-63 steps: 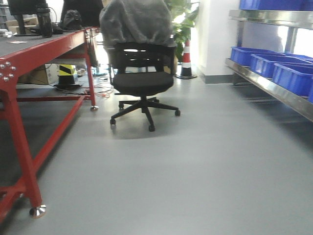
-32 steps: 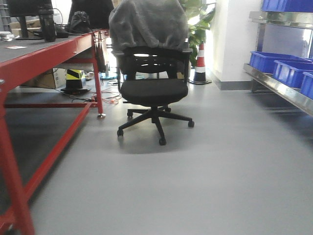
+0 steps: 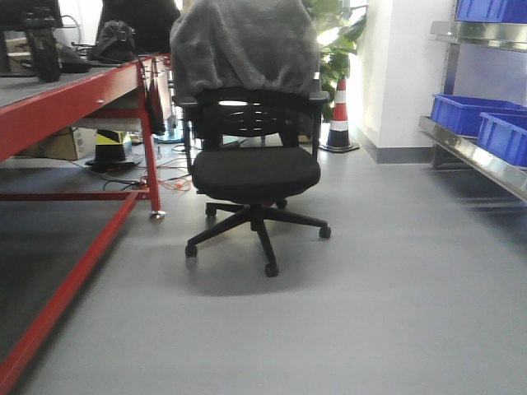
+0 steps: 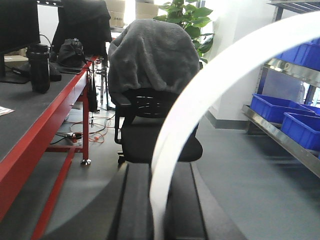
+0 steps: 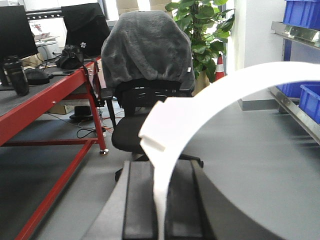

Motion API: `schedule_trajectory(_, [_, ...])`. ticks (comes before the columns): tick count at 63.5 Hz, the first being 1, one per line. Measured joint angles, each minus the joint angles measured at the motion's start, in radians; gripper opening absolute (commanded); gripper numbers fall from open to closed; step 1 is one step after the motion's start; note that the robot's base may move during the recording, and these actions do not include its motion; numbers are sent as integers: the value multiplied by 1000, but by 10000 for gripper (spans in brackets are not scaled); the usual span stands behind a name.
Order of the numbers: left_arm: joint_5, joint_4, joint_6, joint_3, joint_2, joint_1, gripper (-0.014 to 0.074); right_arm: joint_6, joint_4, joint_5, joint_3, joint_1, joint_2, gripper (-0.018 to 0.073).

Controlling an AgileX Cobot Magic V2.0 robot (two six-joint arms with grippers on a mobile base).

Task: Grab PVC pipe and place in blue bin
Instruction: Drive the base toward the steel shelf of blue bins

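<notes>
While the base is facing a black chair (image 3: 255, 173) on the grey floor (image 3: 395, 313), both wrist views are showing a white arc rising from between dark fingers. The left gripper (image 4: 157, 170) is pinching the pipe (image 4: 172, 135): its fingers (image 4: 136, 200) are pressing in on either side of the thin edge, and the arc is sweeping up and away to the right, across the view. The right gripper (image 5: 160, 165) is likewise clamping a white strip between its fingers (image 5: 137, 200). Above them the pipe (image 5: 240, 85) is showing a squared end and bending off to the right. Whether the two views are showing one pipe or two, I cannot tell.

A grey cover (image 3: 243, 49) is hanging over the chair's back. A red table (image 3: 74, 95) is running along the left, carrying a black bottle (image 4: 39, 67) and a monitor (image 4: 17, 25). Under it a yellow-and-black striped box (image 3: 111, 146) is sitting, its markings too blurred to read. Blue bins (image 3: 473, 111) are sitting on a steel shelf (image 3: 478, 160) at the right, well apart from the grippers. A red-and-white cone (image 3: 338, 115) and a plant (image 3: 333, 33) are standing behind the chair, by the white wall.
</notes>
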Motion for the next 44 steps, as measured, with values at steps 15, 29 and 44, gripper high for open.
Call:
schedule_trajectory(15, [0,0,0,0,0,0,-111,0,0,0,0,0,0,-167])
schedule_trajectory(29, [0,0,0,0,0,0,-111,0,0,0,0,0,0,-167])
schedule_trajectory(44, [0,0,0,0,0,0,-111,0,0,0,0,0,0,-167])
